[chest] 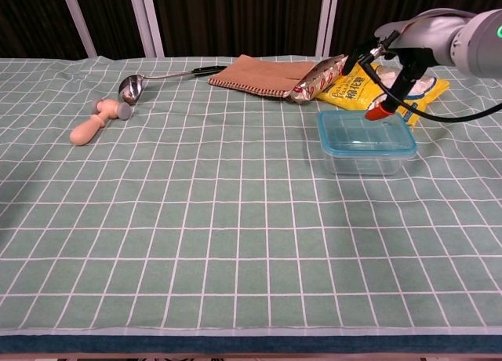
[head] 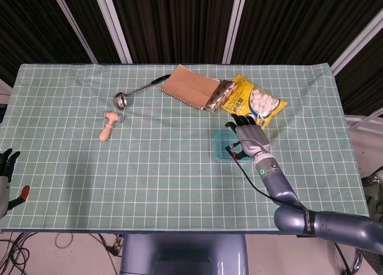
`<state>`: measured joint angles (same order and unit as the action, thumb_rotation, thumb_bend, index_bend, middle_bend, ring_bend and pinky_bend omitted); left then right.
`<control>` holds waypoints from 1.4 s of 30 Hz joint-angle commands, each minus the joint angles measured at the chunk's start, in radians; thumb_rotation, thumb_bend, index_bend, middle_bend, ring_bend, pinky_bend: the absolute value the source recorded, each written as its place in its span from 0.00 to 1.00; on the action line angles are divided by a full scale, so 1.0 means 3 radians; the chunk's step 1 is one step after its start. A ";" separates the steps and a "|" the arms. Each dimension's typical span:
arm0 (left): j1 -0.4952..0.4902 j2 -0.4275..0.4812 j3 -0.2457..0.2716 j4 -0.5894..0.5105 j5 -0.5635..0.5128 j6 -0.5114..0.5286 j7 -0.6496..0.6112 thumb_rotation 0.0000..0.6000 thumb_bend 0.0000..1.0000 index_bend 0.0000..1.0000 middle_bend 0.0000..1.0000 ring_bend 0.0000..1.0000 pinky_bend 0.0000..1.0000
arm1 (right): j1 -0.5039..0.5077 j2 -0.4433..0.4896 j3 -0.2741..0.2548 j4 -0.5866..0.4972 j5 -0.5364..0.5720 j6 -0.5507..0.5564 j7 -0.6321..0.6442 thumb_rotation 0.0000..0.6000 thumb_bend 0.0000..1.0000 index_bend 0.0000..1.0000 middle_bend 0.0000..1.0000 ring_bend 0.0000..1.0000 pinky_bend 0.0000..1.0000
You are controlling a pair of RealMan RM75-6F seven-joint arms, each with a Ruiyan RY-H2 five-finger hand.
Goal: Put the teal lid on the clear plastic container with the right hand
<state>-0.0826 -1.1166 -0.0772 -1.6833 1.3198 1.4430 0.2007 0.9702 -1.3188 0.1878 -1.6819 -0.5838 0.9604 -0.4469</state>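
Teal lid [chest: 365, 132]: seated flat on the clear plastic container [chest: 365, 158], right of centre on the tabletop [chest: 196, 220].
Container contents: nothing visible through the walls.
Right hand [chest: 394, 61]: raised above the lid's far edge, fingers [head: 238, 119] loosely spread, holding nothing.

Left hand [head: 7, 167] (cut by frame edge) partly visible.
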 commanded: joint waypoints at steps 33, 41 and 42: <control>-0.0014 -0.0003 0.0001 -0.0010 -0.0032 -0.0020 0.0038 1.00 0.33 0.08 0.00 0.00 0.00 | 0.0016 -0.0331 0.0183 0.0982 -0.0199 -0.0447 0.0324 1.00 0.53 0.64 0.00 0.00 0.00; -0.0012 -0.0006 0.0001 -0.0007 -0.0034 -0.0016 0.0039 1.00 0.33 0.08 0.00 0.00 0.00 | 0.0014 -0.0445 0.0148 0.1293 -0.0308 -0.0511 0.0360 1.00 0.55 0.64 0.00 0.00 0.00; -0.0012 -0.0007 0.0001 -0.0006 -0.0036 -0.0017 0.0042 1.00 0.33 0.08 0.00 0.00 0.00 | 0.0012 -0.0457 0.0145 0.1328 -0.0321 -0.0523 0.0368 1.00 0.55 0.64 0.00 0.00 0.00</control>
<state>-0.0863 -1.1185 -0.0768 -1.6852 1.3090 1.4379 0.2132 0.9749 -1.4473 0.2338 -1.2992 -0.6713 0.8099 -0.3417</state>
